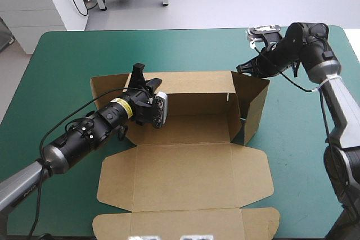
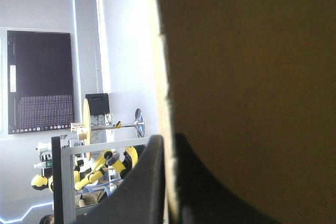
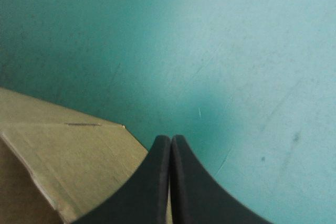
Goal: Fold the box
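Box: brown box sits mid-table on the teal-green cover, an open tray.
Walls: the far wall and the right-hand wall stand up; the left-end panel is also raised and leans outward.
Lid: it lies flat on the cover toward the near edge, with its tuck flap at the table's near edge.
Left gripper: left gripper is at the box's far-left corner. In the left wrist view the black fingers are all but closed, pinching a raised edge of the board between them.
Left arm: it reaches in low across the left end of the box.
Right gripper: right gripper is at the far-right corner, at the top of the right-hand wall. In the right wrist view its fingers are pressed together into a point over the cover, with a corner of the board just beside one finger. I cannot tell whether it touches the board.
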You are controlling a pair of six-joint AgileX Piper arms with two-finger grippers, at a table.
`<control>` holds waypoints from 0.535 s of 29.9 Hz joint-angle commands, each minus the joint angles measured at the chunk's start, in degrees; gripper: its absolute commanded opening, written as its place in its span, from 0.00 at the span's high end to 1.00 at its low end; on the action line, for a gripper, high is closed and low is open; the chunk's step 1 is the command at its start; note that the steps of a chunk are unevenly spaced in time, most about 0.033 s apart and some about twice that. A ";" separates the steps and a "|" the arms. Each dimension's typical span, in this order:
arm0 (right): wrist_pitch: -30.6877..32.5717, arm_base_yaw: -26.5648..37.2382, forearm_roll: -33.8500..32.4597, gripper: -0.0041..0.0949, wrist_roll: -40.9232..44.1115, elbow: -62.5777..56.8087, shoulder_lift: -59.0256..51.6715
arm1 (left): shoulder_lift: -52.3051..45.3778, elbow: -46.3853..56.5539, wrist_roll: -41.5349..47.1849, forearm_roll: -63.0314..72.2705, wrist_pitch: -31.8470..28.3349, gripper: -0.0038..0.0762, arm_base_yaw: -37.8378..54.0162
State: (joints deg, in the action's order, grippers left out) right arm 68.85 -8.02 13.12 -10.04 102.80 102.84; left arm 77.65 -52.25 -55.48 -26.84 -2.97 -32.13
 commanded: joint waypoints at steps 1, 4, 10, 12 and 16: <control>2.44 0.23 1.00 0.97 -1.70 2.12 -3.07 | -1.55 -1.18 0.40 0.86 -1.56 0.96 -0.26; 2.44 0.23 2.50 0.98 -1.61 1.56 -4.07 | -1.55 -1.18 0.40 0.99 -1.43 0.96 -0.26; 2.44 0.23 7.97 0.98 -4.27 -3.30 -6.14 | -1.45 -1.18 0.40 2.21 -1.04 0.96 -0.26; 2.44 0.23 9.32 0.98 -6.59 -5.53 -6.87 | -1.45 -1.18 0.40 2.21 -0.63 0.96 -0.26; -1.31 0.23 12.93 0.98 -9.76 -9.17 -9.97 | -1.45 -1.18 0.40 2.21 1.03 0.96 -0.26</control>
State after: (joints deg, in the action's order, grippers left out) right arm 70.51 -8.02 21.80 -16.89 94.38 97.96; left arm 77.65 -52.25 -55.53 -25.40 -2.43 -32.13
